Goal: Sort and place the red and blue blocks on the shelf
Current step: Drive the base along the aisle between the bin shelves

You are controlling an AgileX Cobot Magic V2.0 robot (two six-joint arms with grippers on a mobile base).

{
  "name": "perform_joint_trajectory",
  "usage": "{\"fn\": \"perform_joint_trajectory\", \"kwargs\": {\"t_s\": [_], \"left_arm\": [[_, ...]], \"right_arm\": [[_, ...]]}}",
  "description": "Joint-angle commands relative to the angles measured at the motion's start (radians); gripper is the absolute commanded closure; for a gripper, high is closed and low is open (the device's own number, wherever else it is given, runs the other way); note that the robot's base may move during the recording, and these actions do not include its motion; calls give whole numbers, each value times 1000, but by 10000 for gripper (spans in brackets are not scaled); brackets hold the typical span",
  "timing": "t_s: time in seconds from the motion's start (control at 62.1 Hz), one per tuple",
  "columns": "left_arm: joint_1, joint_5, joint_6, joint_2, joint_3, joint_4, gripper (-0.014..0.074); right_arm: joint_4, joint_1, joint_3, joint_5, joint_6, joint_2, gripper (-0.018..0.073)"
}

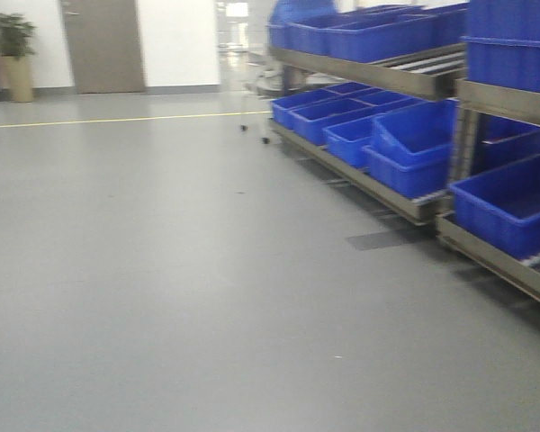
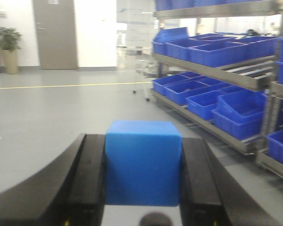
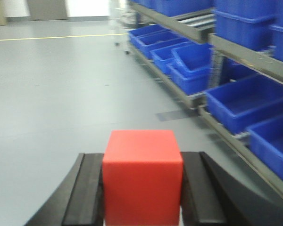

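The blue block [image 2: 143,162] fills the lower middle of the left wrist view, and my left gripper [image 2: 142,155] is shut on it, one black finger [image 2: 92,174] against each side. In the right wrist view the red block [image 3: 142,176] sits the same way in my right gripper [image 3: 142,174], which is shut on it. The shelf [image 1: 414,76] is a steel rack with roller tracks along the right of the front view, also seen as the shelf [image 2: 217,70] and shelf [image 3: 245,54] in the wrist views. Both blocks are held well away from it, over the floor.
Large blue bins [image 1: 391,153] fill the shelf tiers, with more bins [image 3: 247,101] close on the right. Grey floor [image 1: 162,270] spreads left, crossed by a yellow line [image 1: 117,119]. A door [image 1: 102,45] and potted plant [image 1: 16,54] stand at the far wall.
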Motion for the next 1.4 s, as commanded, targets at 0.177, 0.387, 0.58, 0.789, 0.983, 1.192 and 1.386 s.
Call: {"fn": "perform_joint_trajectory", "kwargs": {"t_s": [0.177,0.387,0.58,0.789,0.983,1.192,1.386], "left_arm": [[2,-89,2,8,-30,-7,471],[2,-89,2,8,-30,-7,471],[2,-89,2,8,-30,-7,471],[2,-89,2,8,-30,-7,471],[2,-89,2,8,-30,-7,471],[2,-89,2,8,-30,-7,471],[2,-89,2,8,-30,-7,471]], "right_arm": [[3,-4,-28,-86,-11,3,475],[3,-4,-28,-86,-11,3,475],[3,-4,-28,-86,-11,3,475],[3,-4,-28,-86,-11,3,475],[3,-4,-28,-86,-11,3,475],[3,-4,-28,-86,-11,3,475],[3,-4,-28,-86,-11,3,475]]}}
